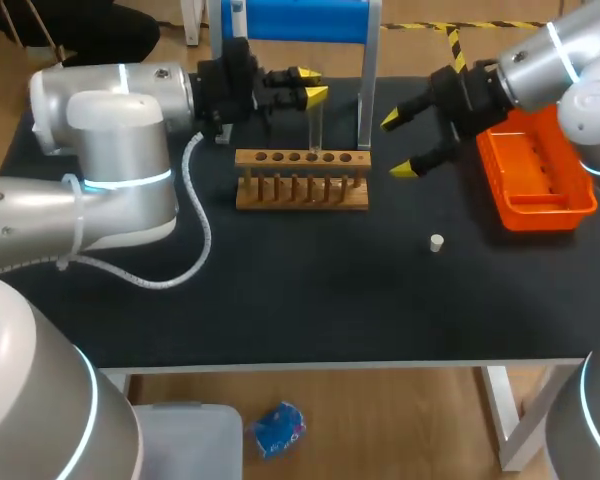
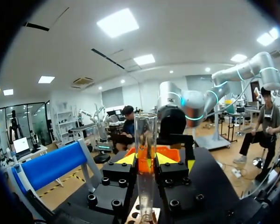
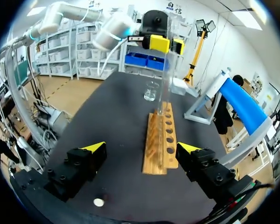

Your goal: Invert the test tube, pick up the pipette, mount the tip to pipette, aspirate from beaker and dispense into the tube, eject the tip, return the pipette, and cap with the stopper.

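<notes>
Left gripper (image 2: 145,158): fingers closed on the upright test tube (image 2: 145,133), which is held above the wooden rack (image 1: 302,203). Right gripper (image 1: 399,145): fingers wide apart, holding nothing, just beside the rack's end. Stopper (image 1: 436,242): on the table, near the orange tray (image 1: 538,213).

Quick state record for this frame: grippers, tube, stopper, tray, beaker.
left gripper: shut on test tube's upper part
test tube: upright, foot above wooden rack
right gripper: open, empty, between rack and orange tray
stopper: loose on table, apart from rack
beaker: on table past the rack's far end, seen from right wrist
</notes>
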Controlling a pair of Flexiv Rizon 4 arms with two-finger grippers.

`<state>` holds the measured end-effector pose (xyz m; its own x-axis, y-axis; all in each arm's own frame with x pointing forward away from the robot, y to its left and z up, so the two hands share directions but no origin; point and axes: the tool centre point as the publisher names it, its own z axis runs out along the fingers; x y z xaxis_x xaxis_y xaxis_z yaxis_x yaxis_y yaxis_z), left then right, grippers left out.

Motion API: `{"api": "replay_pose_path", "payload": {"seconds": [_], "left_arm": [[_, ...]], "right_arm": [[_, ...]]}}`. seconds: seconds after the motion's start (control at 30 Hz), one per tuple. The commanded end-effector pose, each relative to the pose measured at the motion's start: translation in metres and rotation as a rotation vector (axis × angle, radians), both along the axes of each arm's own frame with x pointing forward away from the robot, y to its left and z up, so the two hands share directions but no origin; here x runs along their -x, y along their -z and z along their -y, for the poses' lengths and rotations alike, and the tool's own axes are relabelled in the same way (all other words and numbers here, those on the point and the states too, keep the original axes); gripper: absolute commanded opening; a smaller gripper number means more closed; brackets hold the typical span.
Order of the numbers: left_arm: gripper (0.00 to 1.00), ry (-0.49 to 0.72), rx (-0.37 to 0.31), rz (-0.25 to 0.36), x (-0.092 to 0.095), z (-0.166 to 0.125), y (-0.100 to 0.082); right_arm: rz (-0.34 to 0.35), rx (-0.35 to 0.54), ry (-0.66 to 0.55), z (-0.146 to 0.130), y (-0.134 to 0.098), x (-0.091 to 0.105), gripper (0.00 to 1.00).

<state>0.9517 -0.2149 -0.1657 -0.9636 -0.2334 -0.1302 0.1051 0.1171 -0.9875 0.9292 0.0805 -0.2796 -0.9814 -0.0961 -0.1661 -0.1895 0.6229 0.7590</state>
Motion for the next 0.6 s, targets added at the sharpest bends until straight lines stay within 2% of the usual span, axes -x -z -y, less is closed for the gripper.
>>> {"api": "replay_pose_path", "payload": {"seconds": [0.03, 0.27, 0.6], "left_arm": [[0.00, 0.039, -0.014, -0.014, -0.013, 0.003, 0.003], [0.00, 0.047, -0.022, -0.026, -0.017, 0.001, 0.008], [0.00, 0.060, -0.023, -0.043, -0.020, 0.002, 0.018]], "right_arm": [[-0.013, 0.000, -0.017, -0.012, 0.017, -0.021, 1.00], [-0.056, -0.018, 0.009, -0.022, 0.031, -0.037, 1.00], [-0.091, -0.058, 0.052, -0.033, 0.038, -0.042, 1.00]]}}
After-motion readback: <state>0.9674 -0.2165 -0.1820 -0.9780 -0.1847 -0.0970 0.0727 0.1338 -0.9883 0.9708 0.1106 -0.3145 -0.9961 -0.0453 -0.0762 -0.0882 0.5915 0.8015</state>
